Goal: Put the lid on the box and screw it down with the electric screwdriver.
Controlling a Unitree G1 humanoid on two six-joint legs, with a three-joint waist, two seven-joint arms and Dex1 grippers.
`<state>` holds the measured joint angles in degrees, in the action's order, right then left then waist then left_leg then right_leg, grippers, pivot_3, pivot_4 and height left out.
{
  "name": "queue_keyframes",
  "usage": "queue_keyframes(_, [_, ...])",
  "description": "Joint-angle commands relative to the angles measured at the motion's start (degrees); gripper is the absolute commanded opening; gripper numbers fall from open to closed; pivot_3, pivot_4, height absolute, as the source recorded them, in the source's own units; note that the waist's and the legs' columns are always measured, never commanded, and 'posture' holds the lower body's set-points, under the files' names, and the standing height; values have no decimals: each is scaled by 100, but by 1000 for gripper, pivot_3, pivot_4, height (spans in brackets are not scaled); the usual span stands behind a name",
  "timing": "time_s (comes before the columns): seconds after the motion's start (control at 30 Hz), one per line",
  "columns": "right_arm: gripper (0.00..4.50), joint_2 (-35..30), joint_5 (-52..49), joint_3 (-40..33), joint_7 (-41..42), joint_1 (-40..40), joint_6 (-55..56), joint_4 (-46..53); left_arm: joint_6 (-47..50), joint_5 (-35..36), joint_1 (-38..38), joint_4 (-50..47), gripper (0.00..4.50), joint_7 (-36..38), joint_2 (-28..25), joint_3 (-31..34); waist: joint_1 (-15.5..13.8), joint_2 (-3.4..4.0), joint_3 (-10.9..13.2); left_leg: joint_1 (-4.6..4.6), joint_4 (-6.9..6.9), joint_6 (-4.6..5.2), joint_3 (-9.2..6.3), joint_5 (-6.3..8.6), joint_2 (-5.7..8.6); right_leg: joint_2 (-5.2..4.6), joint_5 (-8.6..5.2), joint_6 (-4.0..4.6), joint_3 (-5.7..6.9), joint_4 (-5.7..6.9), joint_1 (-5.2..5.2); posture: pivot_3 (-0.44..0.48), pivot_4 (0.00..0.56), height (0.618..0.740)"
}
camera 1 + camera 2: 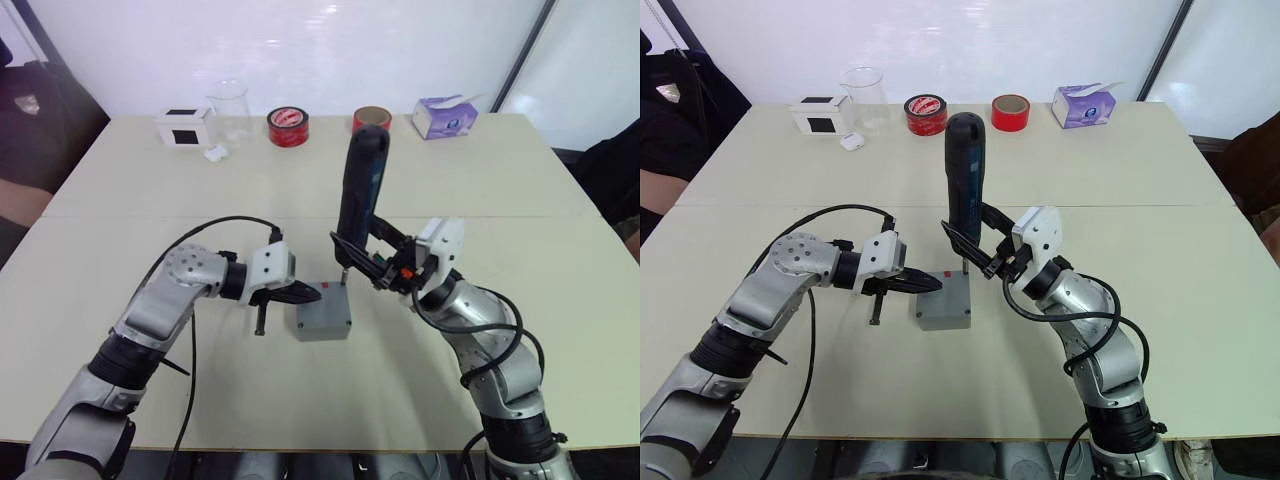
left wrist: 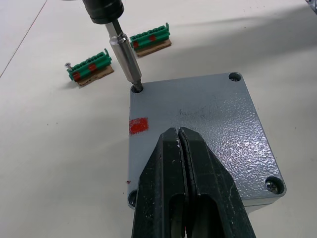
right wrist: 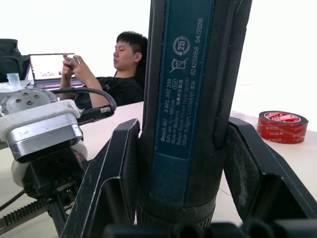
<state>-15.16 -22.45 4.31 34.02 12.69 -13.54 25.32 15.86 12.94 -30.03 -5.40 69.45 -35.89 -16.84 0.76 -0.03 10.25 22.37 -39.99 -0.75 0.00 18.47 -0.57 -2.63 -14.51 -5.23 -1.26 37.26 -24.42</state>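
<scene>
In the lower centre of the head view, my left gripper (image 1: 305, 294) has its two fingers pressed together, with nothing between them, their tips resting on the lid (image 2: 208, 129) near its left edge. The lid sits flush on the box (image 1: 324, 313), which stands on the table (image 1: 560, 260) just below the frame's centre, a small red mark near its far-right corner. A screw head is seated in the corner hole at the lower right of the left wrist view. To the right of the box, my right gripper (image 1: 362, 262) is clamped around the lower body of the electric screwdriver (image 1: 358, 190), which stands nearly upright, leaning slightly right at the top. Its metal bit (image 2: 125, 58) enters the lid's far-right corner hole. Just beyond the box lie two green terminal blocks (image 2: 90, 68). Along the far table edge, left to right, stand a white box (image 1: 184, 128), a clear beaker (image 1: 231, 112), two red tape rolls (image 1: 288, 126) and a tissue pack (image 1: 445, 117).
</scene>
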Motion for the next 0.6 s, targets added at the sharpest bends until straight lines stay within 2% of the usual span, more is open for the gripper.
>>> queue_keyframes(0.03, [1908, 22, 49, 31, 21, 60, 260, 59, 43, -155, 40, 21, 0, -21, -77, -56, 0, 0, 0, 0, 0, 0, 0, 0, 0, 0, 0, 0, 0, 0, 0, 0, 150, 739])
queue_keyframes(0.6, [1908, -183, 143, -24, 126, 225, 422, -204, 59, -153, 50, -34, 0, -70, -66, -115, -6, 0, -1, -4, -1, 0, 0, 0, 0, -1, 0, 0, 0, 2, 5, 0, 150, 739])
